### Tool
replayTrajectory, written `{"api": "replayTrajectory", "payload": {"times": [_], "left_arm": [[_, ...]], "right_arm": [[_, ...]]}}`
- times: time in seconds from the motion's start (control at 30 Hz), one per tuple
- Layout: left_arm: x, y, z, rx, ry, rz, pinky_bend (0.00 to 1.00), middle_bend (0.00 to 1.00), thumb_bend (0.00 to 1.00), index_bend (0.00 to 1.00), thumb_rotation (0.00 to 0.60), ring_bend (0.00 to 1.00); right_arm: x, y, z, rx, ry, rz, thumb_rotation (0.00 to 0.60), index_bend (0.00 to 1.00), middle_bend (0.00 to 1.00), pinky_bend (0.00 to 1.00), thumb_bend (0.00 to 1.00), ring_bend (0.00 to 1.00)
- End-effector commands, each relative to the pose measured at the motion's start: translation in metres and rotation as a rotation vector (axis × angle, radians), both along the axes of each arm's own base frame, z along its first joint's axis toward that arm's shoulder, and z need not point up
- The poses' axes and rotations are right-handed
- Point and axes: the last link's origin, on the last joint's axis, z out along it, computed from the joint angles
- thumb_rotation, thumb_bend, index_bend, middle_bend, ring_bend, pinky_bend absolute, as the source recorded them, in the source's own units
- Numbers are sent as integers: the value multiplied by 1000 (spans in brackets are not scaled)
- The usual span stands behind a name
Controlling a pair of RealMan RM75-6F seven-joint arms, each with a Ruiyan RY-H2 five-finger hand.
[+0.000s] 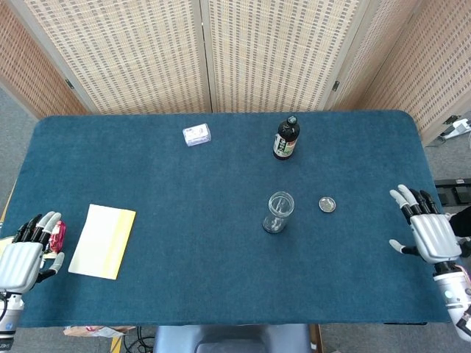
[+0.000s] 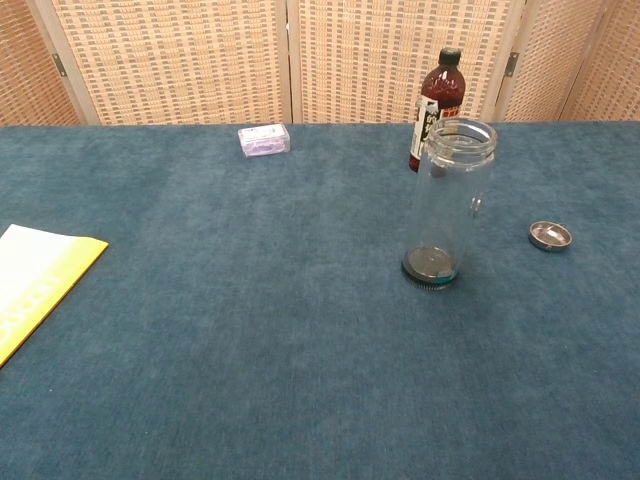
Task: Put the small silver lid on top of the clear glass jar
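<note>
The lid (image 1: 327, 204) looks thin, light and slick, a shallow metal dish lying flat, so pinching its rim from above is probably the only real grip. It sits well to the left of the right hand (image 1: 429, 234), just beside the jar (image 1: 277, 212), which looks tall, tippy and breakable. Both hands hold nothing, fingers spread; the left hand (image 1: 22, 261) is way off. The chest view shows the jar's open mouth but no hands.
</note>
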Motion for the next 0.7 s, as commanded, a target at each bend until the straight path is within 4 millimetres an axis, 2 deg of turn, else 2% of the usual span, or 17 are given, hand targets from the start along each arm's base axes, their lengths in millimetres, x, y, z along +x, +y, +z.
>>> {"api": "replayTrajectory", "payload": {"times": [0.03, 0.27, 0.4, 0.7], "left_arm": [[-2, -1, 1, 4, -5, 12, 110, 77, 349, 0, 600, 0], [-2, -1, 3, 20, -8, 17, 110, 77, 350, 0, 600, 0], [-2, 0, 6, 31, -12, 21, 110, 77, 350, 0, 600, 0], [-3, 0, 11, 50, -24, 23, 110, 77, 350, 0, 600, 0]], "right_arm": [[6, -19, 8, 28, 36, -12, 600, 40, 0, 0, 150, 0], [11, -62, 1, 109, 73, -32, 600, 158, 0, 0, 185, 0], [16, -88, -6, 152, 122, -36, 600, 235, 0, 0, 279, 0], [31, -119, -32, 221, 173, -27, 600, 252, 0, 0, 297, 0]]}}
